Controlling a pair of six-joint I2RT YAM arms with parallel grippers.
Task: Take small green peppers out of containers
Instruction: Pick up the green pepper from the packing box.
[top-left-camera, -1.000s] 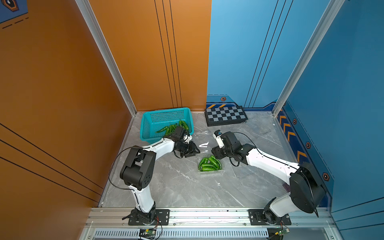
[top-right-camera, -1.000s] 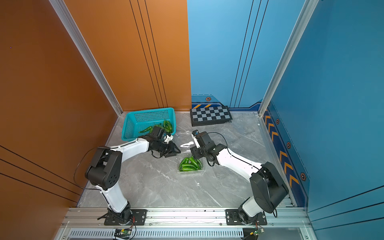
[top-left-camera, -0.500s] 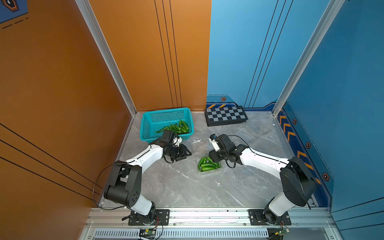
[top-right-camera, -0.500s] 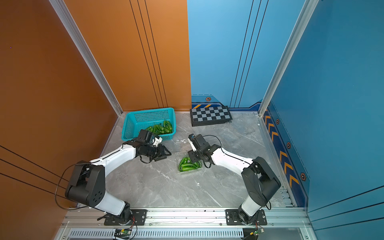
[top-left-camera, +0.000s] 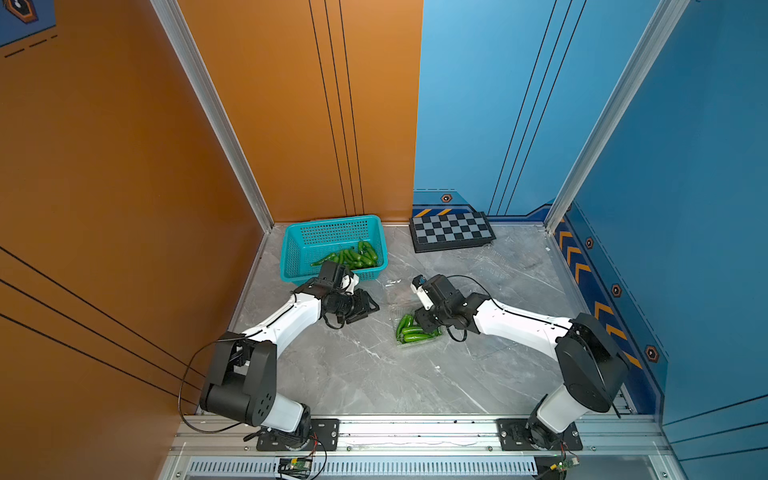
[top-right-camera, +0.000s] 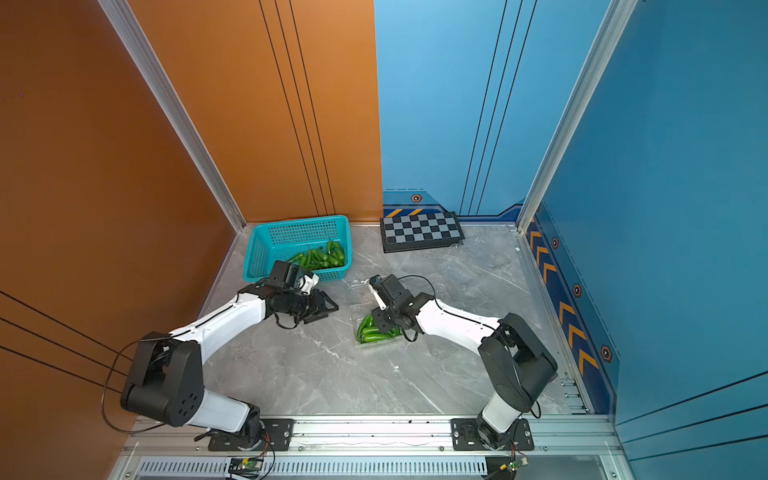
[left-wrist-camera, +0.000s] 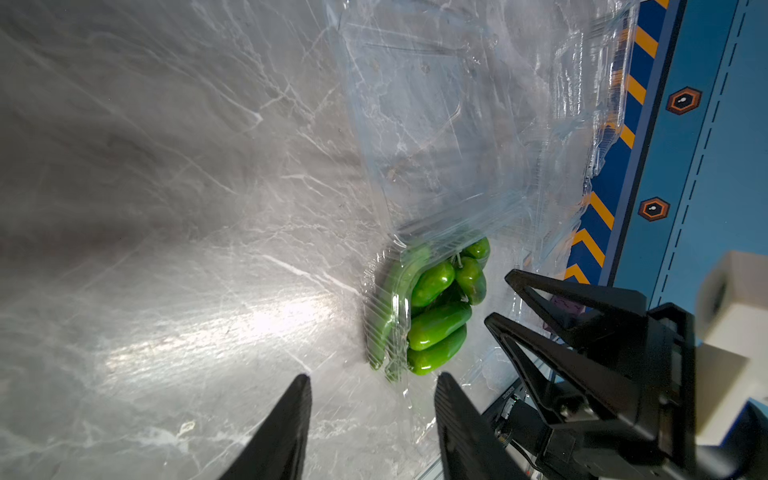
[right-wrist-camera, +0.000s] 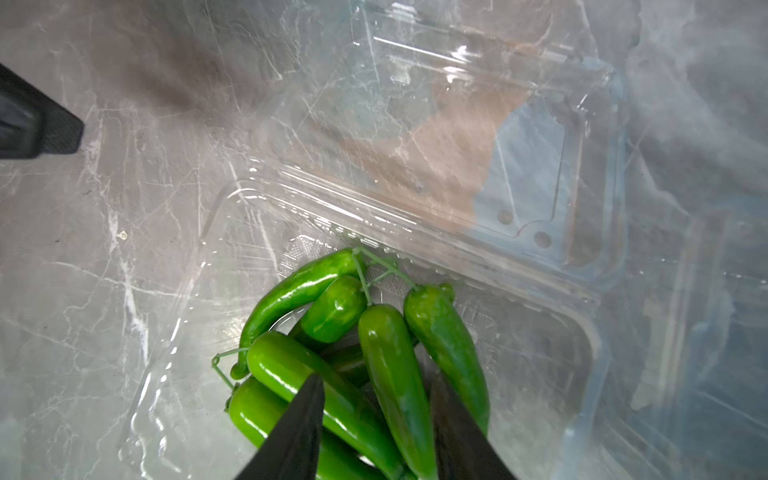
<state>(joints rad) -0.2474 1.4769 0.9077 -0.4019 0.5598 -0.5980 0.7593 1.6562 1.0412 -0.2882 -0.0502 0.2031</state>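
Your right gripper (top-right-camera: 380, 321) is down among the green peppers (top-right-camera: 368, 334) in the clear clamshell container (top-right-camera: 359, 311).
Your left gripper (top-right-camera: 326, 311) hovers empty, fingers parted, near the teal basket (top-right-camera: 266, 245) holding loose peppers (top-right-camera: 322, 258).

Right end effector (right-wrist-camera: 375, 376) tips amid peppers (right-wrist-camera: 337, 308), grip unclear, lower peppers cropped

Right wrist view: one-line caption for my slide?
Right gripper poised over green peppers in an open clear clamshell on the marble table.

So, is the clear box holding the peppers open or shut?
Open. In the right wrist view the clamshell box has its hinged lid folded back on the table, and the green peppers lie uncovered inside.
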